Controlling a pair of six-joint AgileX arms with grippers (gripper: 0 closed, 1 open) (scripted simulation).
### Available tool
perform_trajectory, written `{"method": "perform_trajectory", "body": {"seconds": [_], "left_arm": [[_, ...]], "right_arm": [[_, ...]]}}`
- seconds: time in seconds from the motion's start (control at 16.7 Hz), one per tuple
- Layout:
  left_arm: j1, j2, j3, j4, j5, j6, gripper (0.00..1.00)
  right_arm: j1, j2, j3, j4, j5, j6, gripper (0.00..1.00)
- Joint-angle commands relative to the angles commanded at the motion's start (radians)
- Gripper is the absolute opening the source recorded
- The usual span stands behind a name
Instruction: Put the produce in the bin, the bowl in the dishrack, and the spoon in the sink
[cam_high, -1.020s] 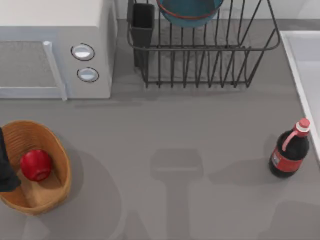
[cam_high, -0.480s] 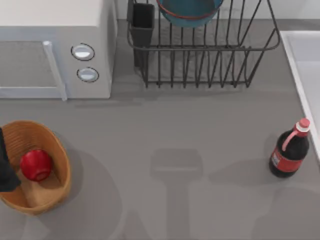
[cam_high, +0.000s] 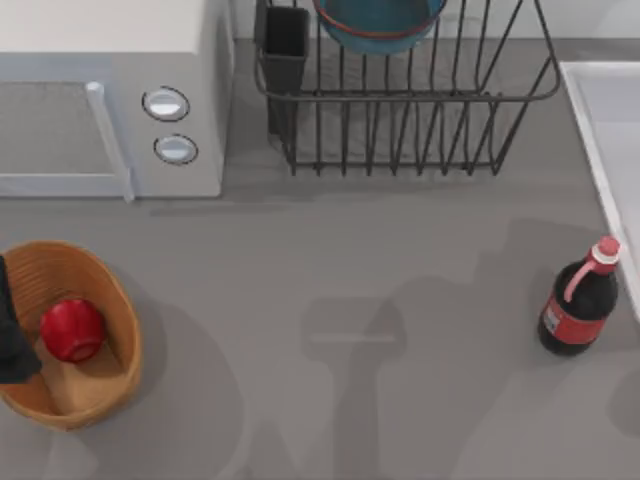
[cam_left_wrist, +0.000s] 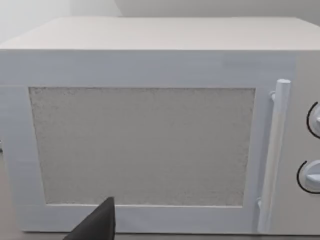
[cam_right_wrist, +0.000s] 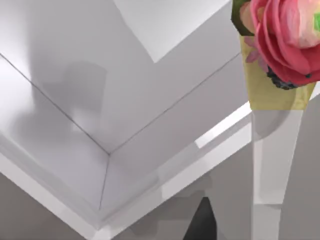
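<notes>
The red produce lies inside the woven bin at the table's left. A dark part of my left arm sits against the bin's left side, and my left gripper faces the microwave door. The teal bowl rests in the black dishrack at the back. The white sink runs along the right edge. My right gripper hangs over the sink near one corner of the basin. The spoon is out of view.
A white microwave with two knobs fills the back left. A dark bottle with a red cap stands upright near the sink's edge. A pink flower in a yellow pot stands beside the sink. The grey table's middle is bare.
The arm shadow on the table near the bottle has shifted toward the dishrack. The produce, bin, bowl and bottle have not moved.
</notes>
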Motion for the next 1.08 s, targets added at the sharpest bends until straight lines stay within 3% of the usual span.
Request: {"method": "perform_trajectory", "body": {"seconds": [0.36, 0.6, 0.84, 1.08], "left_arm": [[0.0, 0.0, 0.0, 0.0, 0.0, 0.0, 1.0], [0.0, 0.0, 0.0, 0.0, 0.0, 0.0, 1.0], [0.0, 0.0, 0.0, 0.0, 0.0, 0.0, 1.0], [0.0, 0.0, 0.0, 0.0, 0.0, 0.0, 1.0]], "right_arm": [[0.093, 0.44, 0.666, -0.19, 0.001, 0.097, 0.0], [0.148, 0.654, 0.988, -0.269, 0.005, 0.148, 0.0], [0.183, 0.765, 1.155, -0.304, 0.009, 0.176, 0.0], [0.188, 0.778, 1.175, -0.307, 0.009, 0.179, 0.0]]}}
